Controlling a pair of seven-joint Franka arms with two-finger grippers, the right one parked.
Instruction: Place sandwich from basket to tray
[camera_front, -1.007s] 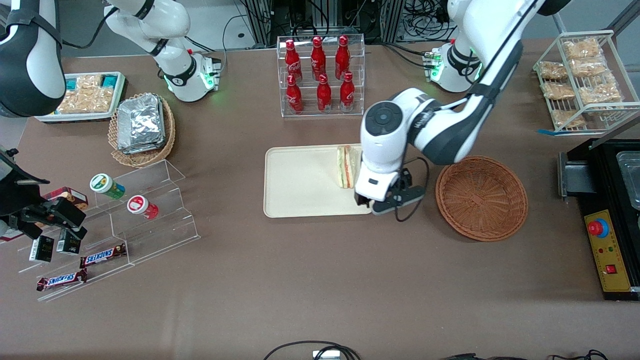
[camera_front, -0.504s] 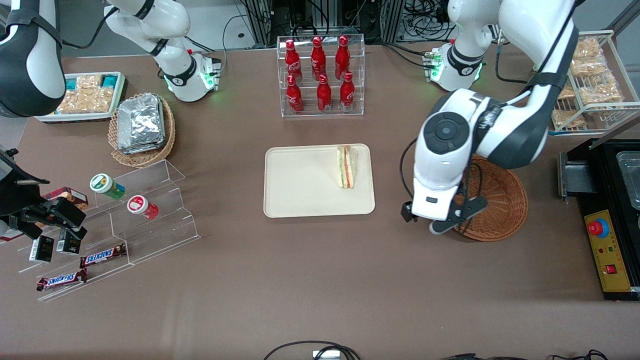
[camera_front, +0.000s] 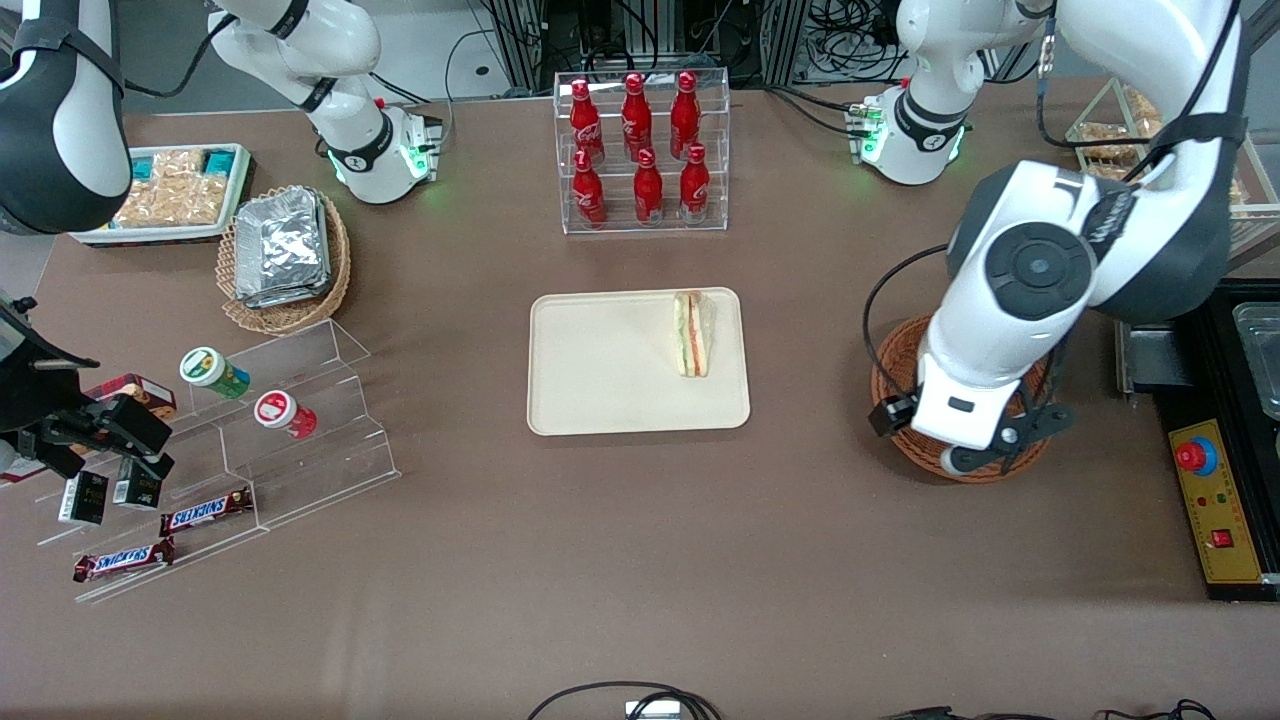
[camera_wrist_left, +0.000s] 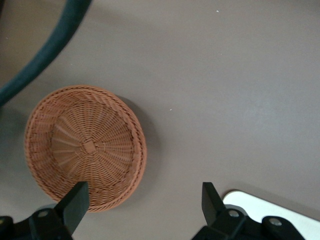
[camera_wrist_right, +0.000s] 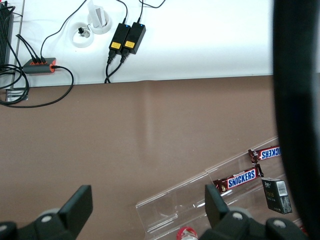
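Brown cloth covers the whole table (camera_front: 640, 560), and near its middle lies the cream tray (camera_front: 600, 370). On that tray rests the sandwich (camera_front: 692, 333), a wrapped wedge lying along the tray's edge toward the working arm's end, its striped filling facing up. It sits free, with nothing touching it.

Well apart from the tray, toward the working arm's end of the table, sits the reddish-brown basket (camera_front: 1035, 455); from the front the arm's wrist covers most of it. The wrist view shows the whole basket (camera_wrist_left: 85, 147) with only bare woven wicker inside, and a pale rounded corner of the tray (camera_wrist_left: 280, 215) off to one side.

The gripper (camera_front: 985, 450) hangs above the basket's nearer rim. In the wrist view the gripper (camera_wrist_left: 142, 202) has its two dark fingers (camera_wrist_left: 76, 202) spread wide apart, with only tablecloth and basket rim between them and nothing in their hold.

Farther from the front camera than the tray stands a clear rack of red bottles (camera_front: 640, 150). Toward the parked arm's end are a lighter wicker basket of foil packets (camera_front: 283, 250), a white tray of snack packets (camera_front: 175, 190), and a clear stepped stand (camera_front: 250, 440) with two small tubs and Snickers bars (camera_front: 205, 513). A wire rack of snack bags (camera_front: 1110, 135) and a black control box (camera_front: 1215, 500) occupy the working arm's end.
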